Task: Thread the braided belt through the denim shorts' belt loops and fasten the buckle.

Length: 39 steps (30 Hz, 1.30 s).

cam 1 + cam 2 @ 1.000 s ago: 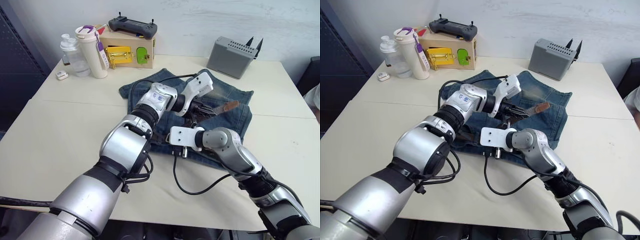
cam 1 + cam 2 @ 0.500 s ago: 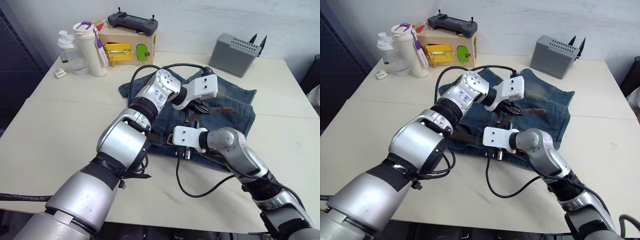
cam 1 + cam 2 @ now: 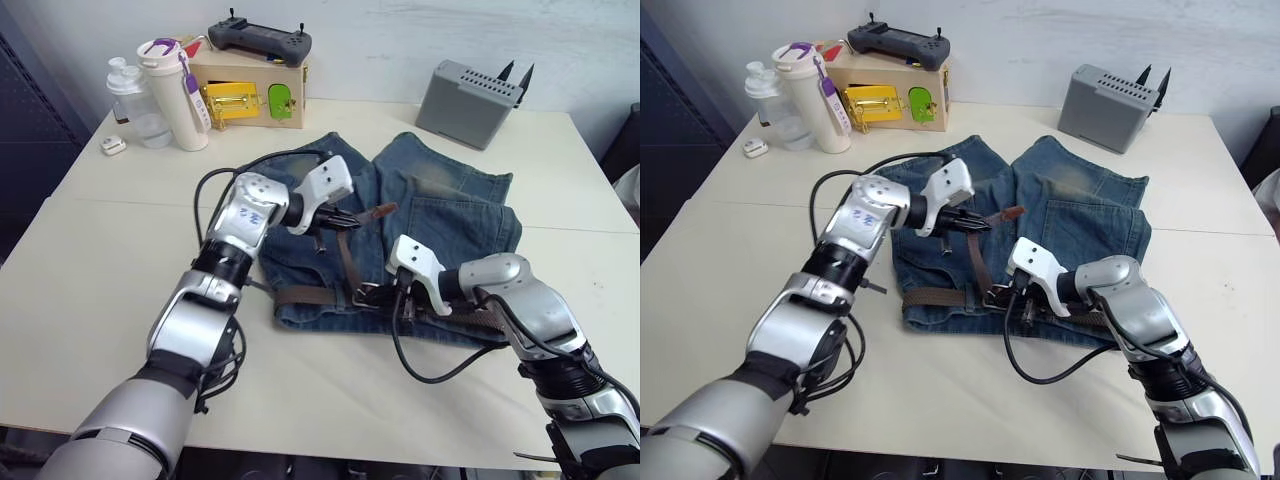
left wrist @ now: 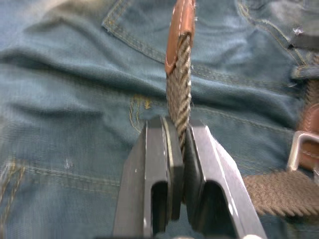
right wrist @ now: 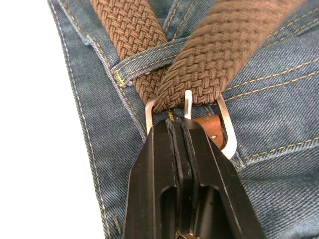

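The denim shorts [image 3: 440, 215] lie flat on the table with the waistband at the near edge. The braided belt [image 3: 300, 296] runs along that waistband under a belt loop [image 5: 144, 59]. Its free end passes through the silver buckle [image 5: 225, 130] and rises to the tan tip [image 3: 383, 210]. My left gripper [image 4: 177, 124] is shut on the woven strap just below the tip [image 4: 180, 30]. My right gripper [image 5: 182, 124] is shut on the leather end of the buckle, at the waistband's middle [image 3: 375, 293].
A grey box [image 3: 470, 92] stands at the back right. At the back left are a wooden box [image 3: 250, 92] with a black controller on top, two bottles [image 3: 172, 90] and a small white item [image 3: 110, 146]. Black cables loop from both wrists over the shorts.
My left gripper has moved to the left with the belt's free end, and the tan tip followed. My right arm has shifted a little to the right while still pinching at the buckle.
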Each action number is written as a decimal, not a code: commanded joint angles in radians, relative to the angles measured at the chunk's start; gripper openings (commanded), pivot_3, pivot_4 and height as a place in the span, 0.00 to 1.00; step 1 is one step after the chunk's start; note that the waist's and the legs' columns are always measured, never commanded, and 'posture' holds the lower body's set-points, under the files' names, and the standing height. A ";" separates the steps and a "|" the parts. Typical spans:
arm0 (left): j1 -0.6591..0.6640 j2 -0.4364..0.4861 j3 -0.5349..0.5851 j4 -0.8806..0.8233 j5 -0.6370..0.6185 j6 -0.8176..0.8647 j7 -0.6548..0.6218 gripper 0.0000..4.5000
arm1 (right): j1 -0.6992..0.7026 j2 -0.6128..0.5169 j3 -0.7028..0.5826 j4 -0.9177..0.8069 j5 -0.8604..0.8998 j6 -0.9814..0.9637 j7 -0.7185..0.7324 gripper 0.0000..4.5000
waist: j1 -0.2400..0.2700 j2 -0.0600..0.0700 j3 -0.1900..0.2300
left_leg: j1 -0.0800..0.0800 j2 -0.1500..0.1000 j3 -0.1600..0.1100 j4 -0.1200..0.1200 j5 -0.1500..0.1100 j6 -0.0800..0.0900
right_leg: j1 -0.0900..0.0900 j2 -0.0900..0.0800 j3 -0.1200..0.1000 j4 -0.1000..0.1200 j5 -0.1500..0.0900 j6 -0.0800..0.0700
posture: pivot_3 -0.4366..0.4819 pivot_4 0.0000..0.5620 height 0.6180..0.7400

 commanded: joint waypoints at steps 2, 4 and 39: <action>0.059 0.025 0.040 -0.271 -0.094 0.198 0.015 0.00 | 0.020 0.023 0.016 -0.005 0.045 0.035 -0.043 0.02 | -0.004 0.000 0.000 | 0.000 0.000 0.000 0.001 0.000 0.000 | 0.000 0.000 0.000 0.000 0.000 0.000 | 0.48 0.27 0.97; 0.082 0.029 0.040 -0.335 -0.117 0.249 0.027 0.00 | 0.014 0.030 -0.001 -0.019 0.073 0.058 -0.059 0.02 | -0.005 0.000 0.000 | 0.000 0.000 0.000 0.001 0.001 0.000 | 0.000 0.000 0.001 0.002 0.000 0.000 | 0.48 0.27 0.97; 0.210 0.135 -0.048 -0.463 -0.147 0.174 0.169 0.00 | -0.043 0.049 0.023 0.067 0.195 -0.002 -0.230 0.02 | -0.022 0.002 0.002 | 0.001 0.000 0.001 0.001 0.004 0.000 | -0.003 0.000 0.002 0.006 0.000 -0.001 | 0.48 0.27 0.97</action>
